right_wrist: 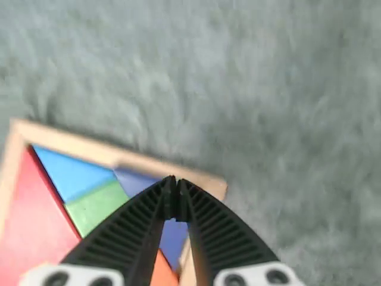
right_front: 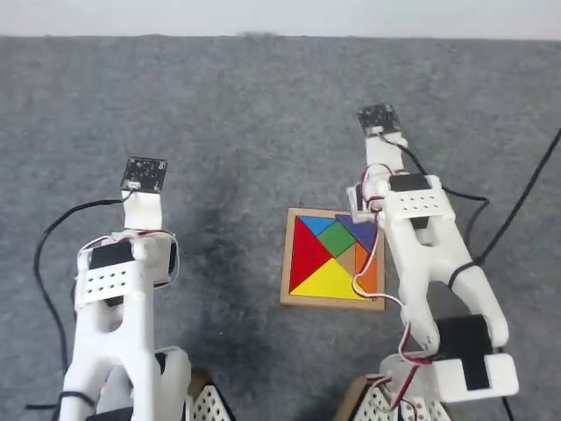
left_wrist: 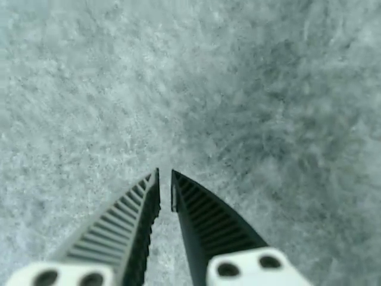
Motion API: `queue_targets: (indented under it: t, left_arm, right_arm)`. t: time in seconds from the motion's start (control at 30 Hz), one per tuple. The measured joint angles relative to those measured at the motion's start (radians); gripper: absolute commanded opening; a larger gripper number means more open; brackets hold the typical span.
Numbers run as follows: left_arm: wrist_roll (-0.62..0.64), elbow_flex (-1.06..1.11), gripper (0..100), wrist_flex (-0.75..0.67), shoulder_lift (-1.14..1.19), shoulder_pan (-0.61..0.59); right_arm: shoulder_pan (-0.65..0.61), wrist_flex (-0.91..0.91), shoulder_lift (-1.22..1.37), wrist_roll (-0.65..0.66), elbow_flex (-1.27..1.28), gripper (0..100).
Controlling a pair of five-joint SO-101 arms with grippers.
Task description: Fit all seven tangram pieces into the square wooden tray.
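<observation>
Tray: a square light-wood tray (right_front: 285, 254) lies flat on the grey felt-like table cover (right_front: 219, 132). It holds the coloured tangram pieces, which sit edge to edge.
Red piece: a large red triangle (right_front: 307, 254) fills the tray's left side.
Yellow piece: a large yellow triangle (right_front: 329, 281) runs along the tray's near edge, touching the red one.
Blue piece: a small light-blue triangle (right_front: 316, 224) sits at the tray's far edge.
Green piece: a green square (right_front: 336, 239) stands on its corner at the tray's middle.
Purple piece: a dark purple-blue piece (right_front: 359, 231) lies in the tray's far right corner.
Orange piece: an orange piece (right_front: 367, 268) lies along the tray's right side, partly covered by the right arm.
Right gripper: the right gripper (right_wrist: 174, 179) hangs over the tray's far right corner, above the purple piece. Its black ribbed fingers (right_wrist: 205, 220) are pressed together with nothing between them.
Left gripper: the left gripper (left_wrist: 165, 174) is well to the left of the tray, over bare cover. Its fingers are all but closed, only a slit apart, and they hold nothing.
</observation>
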Motion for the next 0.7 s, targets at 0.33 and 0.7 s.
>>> queue_targets:
  t: [0.33, 0.7]
  left_arm:
    - [0.0, 0.005, 3, -0.005, 0.0, 0.0]
    - [0.0, 0.005, 3, -0.006, 0.0, 0.0]
  right_arm:
    - [-0.097, -0.18, 0.083, -0.014, -0.009, 0.7]
    - [-0.089, -0.166, 0.175, -0.015, -0.009, 0.7]
